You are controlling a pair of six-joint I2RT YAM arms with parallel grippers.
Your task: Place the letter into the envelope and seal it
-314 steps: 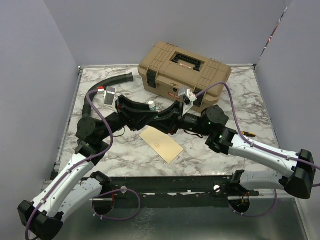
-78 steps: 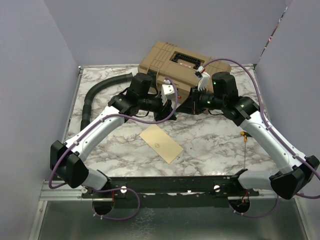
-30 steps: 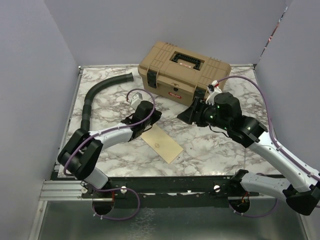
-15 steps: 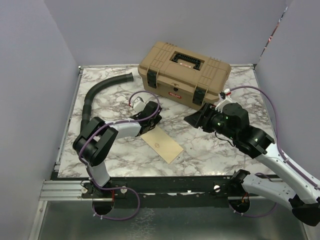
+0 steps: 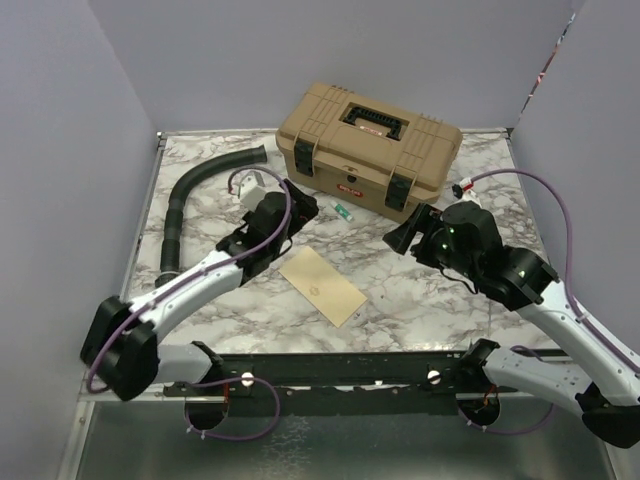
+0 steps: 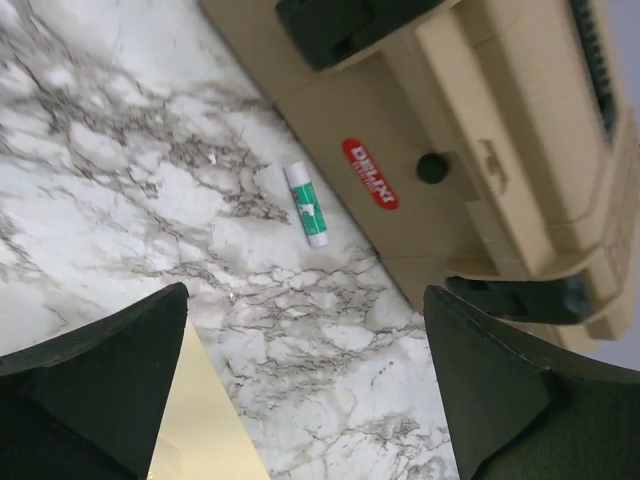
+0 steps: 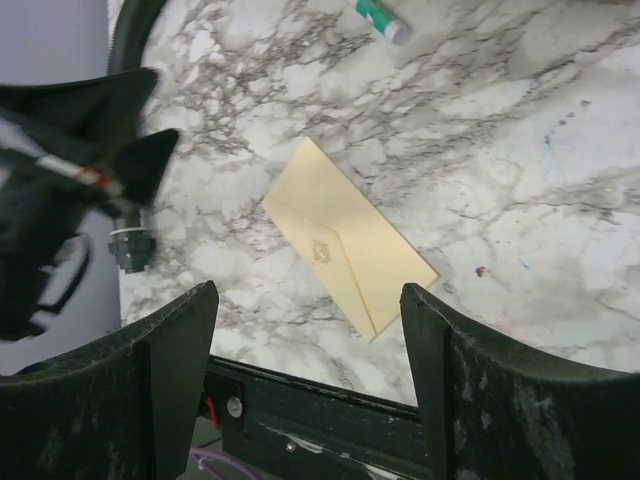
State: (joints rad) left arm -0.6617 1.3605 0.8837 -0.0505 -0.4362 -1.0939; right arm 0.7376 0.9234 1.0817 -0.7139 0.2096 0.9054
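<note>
The pale yellow envelope point(image 5: 322, 285) lies flat on the marble near the front edge, its flap folded down with a small emblem at the tip; it also shows in the right wrist view point(image 7: 350, 245). The letter is out of view. My left gripper point(image 5: 300, 207) hovers open just beyond the envelope's far corner point(image 6: 195, 430), facing the toolbox, nothing between its jaws point(image 6: 310, 400). My right gripper point(image 5: 400, 237) stands open to the right of the envelope, empty, looking down over it point(image 7: 310, 380).
A tan toolbox point(image 5: 368, 147) stands shut at the back. A green and white glue stick point(image 5: 344, 210) lies on the marble in front of it point(image 6: 307, 204). A black hose point(image 5: 185, 205) curves along the left side. The black front rail point(image 7: 300, 400) runs below the envelope.
My left gripper has opened wide and swung toward the toolbox; the glue stick now lies on the marble ahead of it. The right arm has drawn back to the right.
</note>
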